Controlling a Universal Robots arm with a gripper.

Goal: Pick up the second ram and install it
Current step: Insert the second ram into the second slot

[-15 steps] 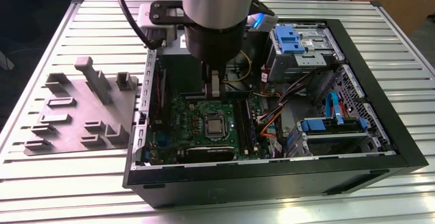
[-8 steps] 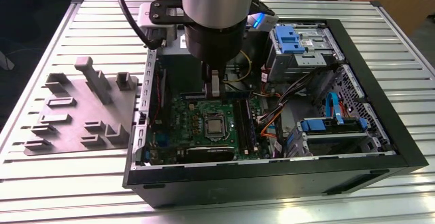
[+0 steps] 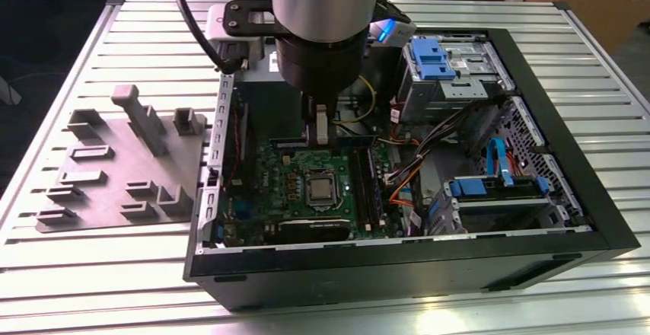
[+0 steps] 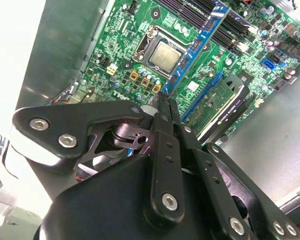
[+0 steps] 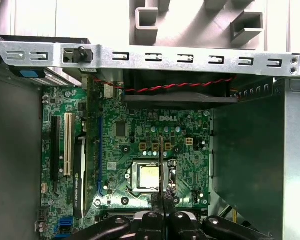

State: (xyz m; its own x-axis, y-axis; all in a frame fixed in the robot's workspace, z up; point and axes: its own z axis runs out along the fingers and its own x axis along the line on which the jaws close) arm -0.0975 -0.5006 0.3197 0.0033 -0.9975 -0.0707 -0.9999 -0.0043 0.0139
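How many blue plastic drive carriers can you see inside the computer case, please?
2. One blue drive carrier tops the drive cage at the computer case's far corner; the other lies nearer the camera, both on the exterior view's right. More may be hidden.

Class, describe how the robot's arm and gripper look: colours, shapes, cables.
The arm ends in a silver-grey cylinder above a black cylindrical section, with a black bracket bolted at its side. A thick black cable loops down beside it. The gripper is black: flat linkage bars jointed by silver screw heads, narrowing to slim fingers.
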